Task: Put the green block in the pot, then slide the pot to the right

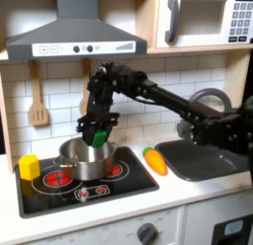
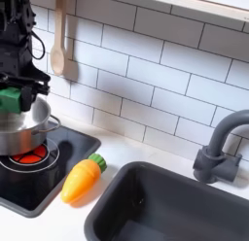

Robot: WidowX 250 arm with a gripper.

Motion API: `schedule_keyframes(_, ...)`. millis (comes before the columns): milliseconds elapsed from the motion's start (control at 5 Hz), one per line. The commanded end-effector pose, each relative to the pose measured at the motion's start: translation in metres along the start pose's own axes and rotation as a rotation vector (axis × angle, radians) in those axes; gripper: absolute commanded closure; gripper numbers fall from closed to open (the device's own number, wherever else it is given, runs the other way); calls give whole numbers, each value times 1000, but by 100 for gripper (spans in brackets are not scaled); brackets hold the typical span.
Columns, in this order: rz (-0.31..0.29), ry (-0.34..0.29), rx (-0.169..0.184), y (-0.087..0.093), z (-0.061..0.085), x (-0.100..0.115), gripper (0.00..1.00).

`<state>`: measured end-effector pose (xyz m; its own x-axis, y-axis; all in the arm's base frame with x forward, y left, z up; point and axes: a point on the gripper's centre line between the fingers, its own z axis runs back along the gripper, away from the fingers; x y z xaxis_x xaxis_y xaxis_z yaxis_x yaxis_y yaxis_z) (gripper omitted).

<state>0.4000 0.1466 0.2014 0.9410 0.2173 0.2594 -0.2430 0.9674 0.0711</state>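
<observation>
no readable words or brand names, microwave (image 1: 203,19) at the first exterior view's one o'clock with a keypad too blurred to read, display digits read 01:30

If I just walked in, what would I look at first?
Probably the black robot arm's gripper holding a small bright green block right above the round shiny silver metal pot on the toy stove. Next, the orange carrot toy lying on the white counter between stove and dark sink.
</observation>
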Motion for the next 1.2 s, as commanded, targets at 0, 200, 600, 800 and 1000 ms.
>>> schedule_keyframes(0,-15,-1,2,0,-5,10,100)
schedule_keyframes(200,-15,18,-4,3,-8,9,0)
schedule_keyframes(600,-38,49,-1,-2,-15,2,0)
schedule_keyframes(800,-49,72,-3,-3,-19,-2,0)
schedule_keyframes(1000,-52,98,-15,-5,-26,-8,0)
